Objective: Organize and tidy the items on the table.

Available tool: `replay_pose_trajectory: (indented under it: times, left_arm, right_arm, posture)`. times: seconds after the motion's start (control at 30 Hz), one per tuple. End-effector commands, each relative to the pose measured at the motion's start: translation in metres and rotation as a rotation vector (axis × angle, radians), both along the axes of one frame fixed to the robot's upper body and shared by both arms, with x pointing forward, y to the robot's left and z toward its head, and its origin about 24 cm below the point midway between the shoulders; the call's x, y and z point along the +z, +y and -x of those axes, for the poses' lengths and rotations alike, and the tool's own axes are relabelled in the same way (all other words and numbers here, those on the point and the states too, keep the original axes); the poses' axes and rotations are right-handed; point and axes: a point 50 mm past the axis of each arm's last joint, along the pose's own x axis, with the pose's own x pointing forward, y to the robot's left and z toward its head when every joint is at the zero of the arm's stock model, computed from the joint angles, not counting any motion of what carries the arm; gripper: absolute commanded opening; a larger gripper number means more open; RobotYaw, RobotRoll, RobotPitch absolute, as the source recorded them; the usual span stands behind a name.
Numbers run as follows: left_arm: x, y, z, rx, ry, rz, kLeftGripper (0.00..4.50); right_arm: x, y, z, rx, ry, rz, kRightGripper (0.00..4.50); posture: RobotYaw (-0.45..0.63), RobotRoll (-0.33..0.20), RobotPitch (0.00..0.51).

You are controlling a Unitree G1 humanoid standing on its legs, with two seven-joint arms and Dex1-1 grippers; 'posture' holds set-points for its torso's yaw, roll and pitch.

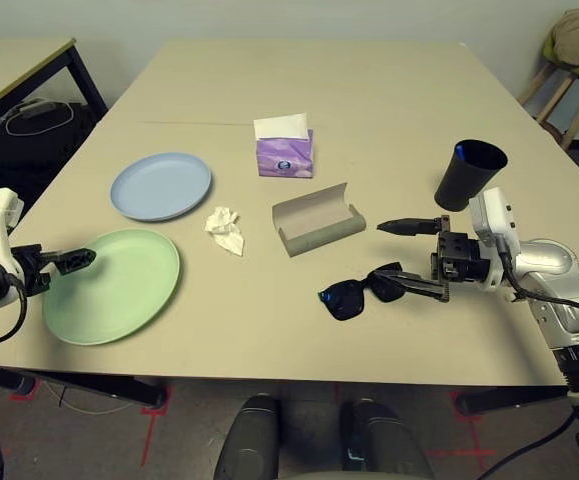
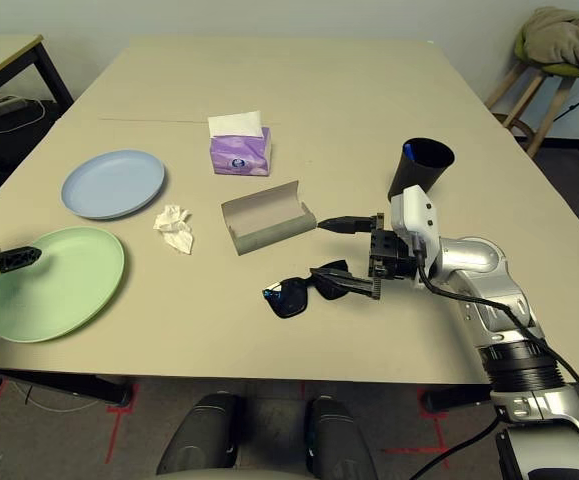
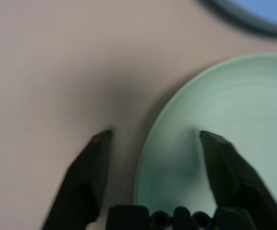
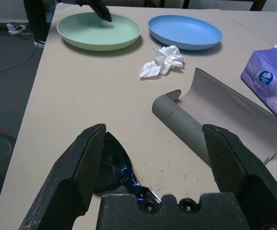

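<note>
Black-framed sunglasses with dark lenses [image 1: 344, 298] lay on the near side of the long grey open glasses case [image 1: 319, 235], the landmark. The right gripper [image 1: 409, 257], black-fingered, stood released to the case's right, one finger above the sunglasses. Left of the case were a crumpled white tissue [image 1: 226, 232], a round pale blue plate [image 1: 161, 186] and a round pale green plate [image 1: 119, 290]; the left gripper [image 3: 155, 134] stood released at the green plate's rim. Beyond the case sat a purple tissue box [image 1: 285, 157]; to its right, a black cylindrical cup [image 1: 467, 178]. All items rested on the beige rectangular table [image 1: 369, 110].
</note>
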Motion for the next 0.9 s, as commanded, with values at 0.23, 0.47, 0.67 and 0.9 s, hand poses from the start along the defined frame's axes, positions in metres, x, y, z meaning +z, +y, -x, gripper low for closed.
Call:
replay_pose_trajectory:
  times: [0.23,0.47,0.67,0.9]
  left_arm:
    - [-0.006,0.004,0.007,0.017,0.037,-0.005,0.02]
    - [-0.005,0.005,0.008,0.017,0.030,0.011,0.02]
    - [-0.002,0.000,0.005,0.012,0.007,0.071,0.02]
    - [0.007,-0.013,0.006,-0.020,-0.057,0.159,0.02]
  right_arm:
    - [0.004,-0.001,0.000,0.000,-0.020,0.004,4.50]
    - [0.004,-0.001,-0.001,-0.002,-0.023,0.005,4.50]
    - [0.006,-0.001,-0.004,-0.004,-0.027,0.006,4.50]
    - [0.010,0.001,-0.006,-0.005,-0.032,0.005,4.50]
  posture:
    - [0.17,0.000,0.077]
    - [0.17,0.000,0.075]
    - [0.17,0.000,0.074]
    - [0.17,0.000,0.075]
